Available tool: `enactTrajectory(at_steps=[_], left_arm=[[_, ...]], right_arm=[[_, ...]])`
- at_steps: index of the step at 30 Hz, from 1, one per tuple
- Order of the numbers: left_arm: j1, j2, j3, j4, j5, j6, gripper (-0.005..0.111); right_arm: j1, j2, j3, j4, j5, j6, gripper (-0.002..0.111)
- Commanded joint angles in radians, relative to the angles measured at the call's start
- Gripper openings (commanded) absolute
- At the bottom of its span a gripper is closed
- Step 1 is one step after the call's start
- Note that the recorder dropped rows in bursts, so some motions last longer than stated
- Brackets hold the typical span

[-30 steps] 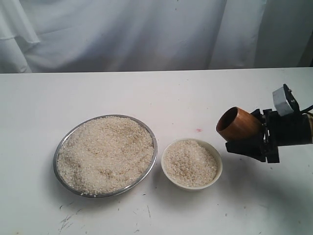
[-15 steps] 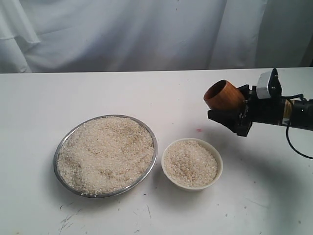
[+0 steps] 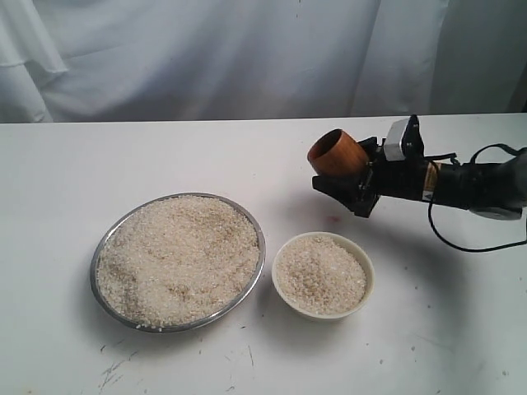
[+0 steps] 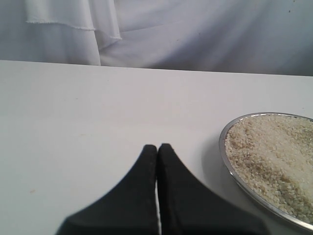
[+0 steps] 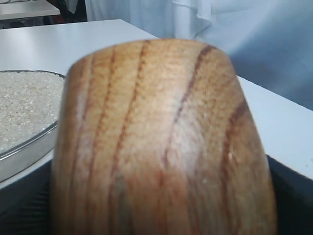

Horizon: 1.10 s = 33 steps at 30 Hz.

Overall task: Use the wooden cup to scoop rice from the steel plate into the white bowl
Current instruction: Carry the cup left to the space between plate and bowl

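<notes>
The steel plate [image 3: 107, 239] sits left of centre, heaped with rice [image 3: 177, 259]. Right of it stands the white bowl [image 3: 366, 287], filled with rice too. My right gripper [image 3: 346, 177] is shut on the wooden cup [image 3: 336, 155], held in the air behind the bowl and tipped on its side with its mouth toward the plate. The cup [image 5: 161, 142] fills the right wrist view, and the plate's rim [image 5: 29, 147] shows beside it. My left gripper [image 4: 157, 147] is shut on nothing, over bare table beside the plate [image 4: 230, 164]; it is out of the exterior view.
A white cloth backdrop [image 3: 247, 58] hangs behind the table. A small pink mark [image 3: 334, 219] lies on the table behind the bowl. The right arm's black cable [image 3: 461, 247] loops over the table at the right.
My right gripper has carried the cup back and to the left, from beside the bowl's right to a spot behind it. Plate and bowl have not moved.
</notes>
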Motion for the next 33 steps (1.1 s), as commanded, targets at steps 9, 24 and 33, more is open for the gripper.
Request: enactTrajectory(at_steps=[9,24,33], left_arm=[[-0.003,-0.004,0.005,0.000,-0.006,0.000,0.000],[-0.003,-0.004,0.005,0.000,-0.006,0.000,0.000],[-0.003,-0.004,0.005,0.000,-0.006,0.000,0.000]], right_arm=[[0.078,0.079,-0.109,0.027,-0.017,0.015,0.000],[0.089,0.162,-0.272,0.005,-0.017,0.115,0.000],[0.130,0.191,-0.299,-0.021,-0.017,0.140,0.000]])
